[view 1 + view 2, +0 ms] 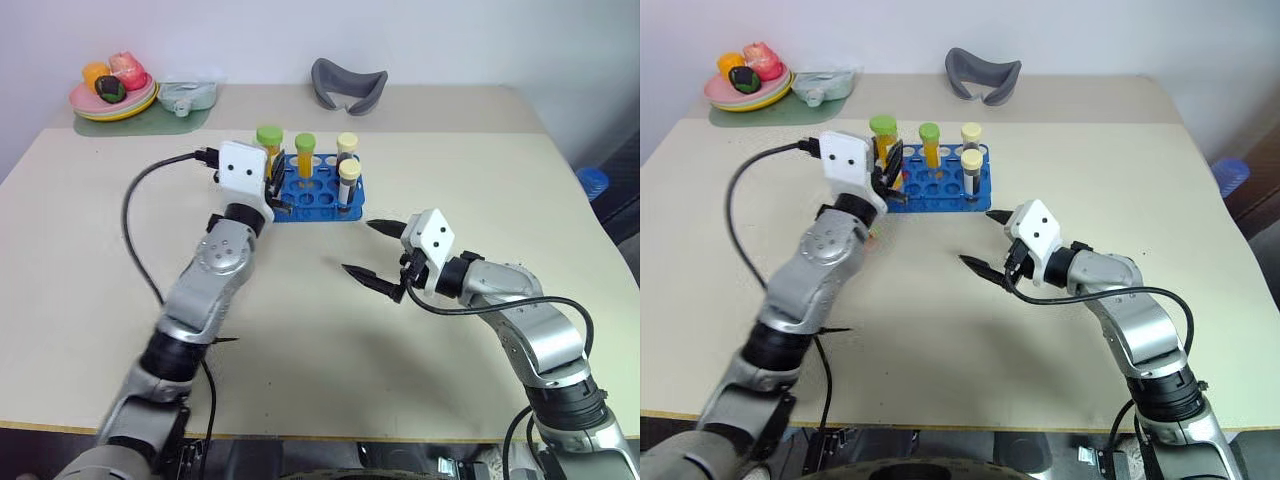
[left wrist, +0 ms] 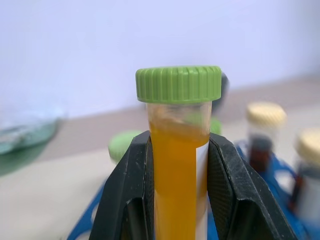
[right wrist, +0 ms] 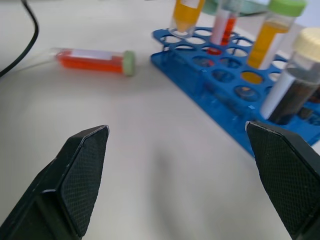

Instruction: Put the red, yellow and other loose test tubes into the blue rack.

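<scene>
Plainly, no brand or legible writing shows anywhere; the tubes carry white labels, but no text on them can be made out. The left gripper has its jaws closed on a yellow-orange test tube with a ribbed green cap, held upright just at the left end of the blue rack, near the middle of the beige surface. The left wrist view shows the two black fingers pressed against the tube's sides, with a white label strip along one side of the orange liquid. Standing in the rack are a second yellow-orange tube with a green cap and two dark tubes with cream caps, one behind the other at the rack's right end. The right gripper hangs above the surface in front of the rack, its jaws spread wide and holding nothing. The right wrist view adds two things the head camera hides behind the left arm: a red test tube with a pale-green cap lying on its side on the surface just beside the rack's left end, and a red-filled tube standing in a back hole. At the far edge sit a plate of toy fruit and a grey curved object.
</scene>
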Available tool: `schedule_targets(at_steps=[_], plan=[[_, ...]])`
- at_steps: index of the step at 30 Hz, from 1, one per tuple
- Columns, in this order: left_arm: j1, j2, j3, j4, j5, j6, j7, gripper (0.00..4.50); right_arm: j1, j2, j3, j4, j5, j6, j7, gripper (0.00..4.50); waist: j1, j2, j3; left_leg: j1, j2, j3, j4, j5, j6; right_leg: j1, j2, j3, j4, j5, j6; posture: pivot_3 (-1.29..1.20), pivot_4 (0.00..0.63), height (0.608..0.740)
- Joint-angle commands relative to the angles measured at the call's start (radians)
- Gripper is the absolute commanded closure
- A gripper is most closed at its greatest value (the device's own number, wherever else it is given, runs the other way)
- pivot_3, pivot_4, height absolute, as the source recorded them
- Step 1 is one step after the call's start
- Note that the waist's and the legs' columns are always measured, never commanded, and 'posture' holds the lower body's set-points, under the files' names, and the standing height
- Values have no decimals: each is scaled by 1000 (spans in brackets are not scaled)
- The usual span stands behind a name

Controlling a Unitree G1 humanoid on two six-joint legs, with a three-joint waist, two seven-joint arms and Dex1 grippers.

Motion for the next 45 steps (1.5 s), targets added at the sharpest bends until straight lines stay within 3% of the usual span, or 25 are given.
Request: schedule_targets(at_steps=[1,7,16,45], plan=[[-44,-65,-5,131,99,-210,-72,3672,-20,16,-9,-5,-9,-32,-21,0,0,0,0,0,0,0,0,0,0,0,0,0,0,0,0,0,150,740],[-68,-152,28,287,130,-350,-179,3672,-6,26,-26,-21,4,-24,-47,0,-1,0,0,0,0,0,0,0,0,0,0,0,0,0,0,0,150,740],[-99,-208,70,429,201,-420,-206,3672,13,21,-28,-39,5,-22,-65,0,-2,0,0,0,0,0,0,-1,2,0,0,0,0,0,0,0,150,740],[-35,-258,114,393,268,-393,-223,3672,-3,19,-21,-33,12,-17,-61,0,-2,0,0,0,0,0,0,-1,1,0,0,0,0,0,0,0,150,740]])
